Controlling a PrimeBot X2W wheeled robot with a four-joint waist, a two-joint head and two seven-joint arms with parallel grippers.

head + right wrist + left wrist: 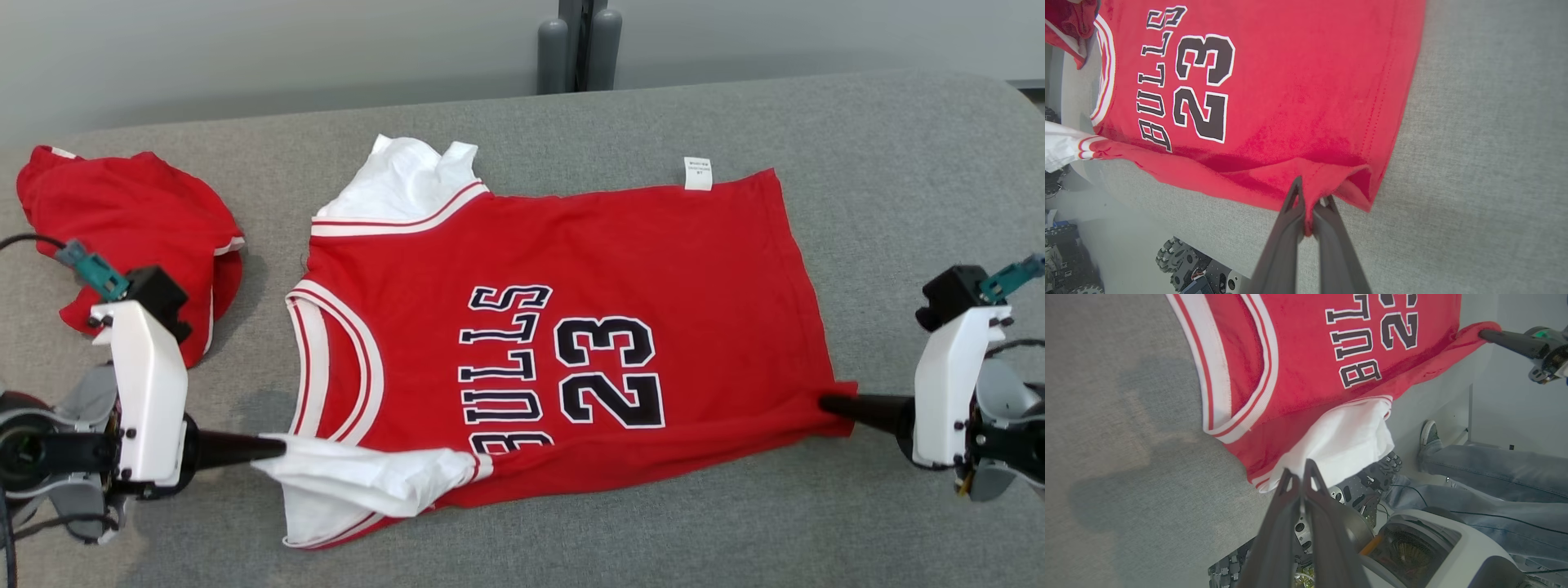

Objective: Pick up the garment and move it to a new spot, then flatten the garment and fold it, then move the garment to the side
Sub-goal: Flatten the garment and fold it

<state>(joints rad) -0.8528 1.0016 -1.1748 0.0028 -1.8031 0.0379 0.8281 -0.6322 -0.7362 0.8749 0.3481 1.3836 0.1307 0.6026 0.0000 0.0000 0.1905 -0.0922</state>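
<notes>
Spreading across the middle of the grey fabric-topped table [898, 163], a red jersey [620, 261] lies front up, with "BULLS" and 23 in black, white-edged print. Its neck opening faces the table's left edge and its hem the right edge. The far side lies flat, while the near side, along the table's near edge, seems lifted a little off the cloth, though the angle makes that hard to judge. A second red garment [131, 212] sits crumpled at the far left corner, apart from the jersey. The left tool [277, 447] comes in from the left close to the near edge, its 2 dark fingers [1276, 526] pressed together on the white sleeve [359, 482] at the jersey's near shoulder. The right tool [824, 402] comes in from the right, pinching the near corner of the hem, with red cloth bunched in its grip. In the left wrist view, a person's legs in blue jeans [1494, 473] and a grey shoe [1429, 435] show beyond the table's near edge. A small white label [698, 173] sticks out at the hem's far corner.
</notes>
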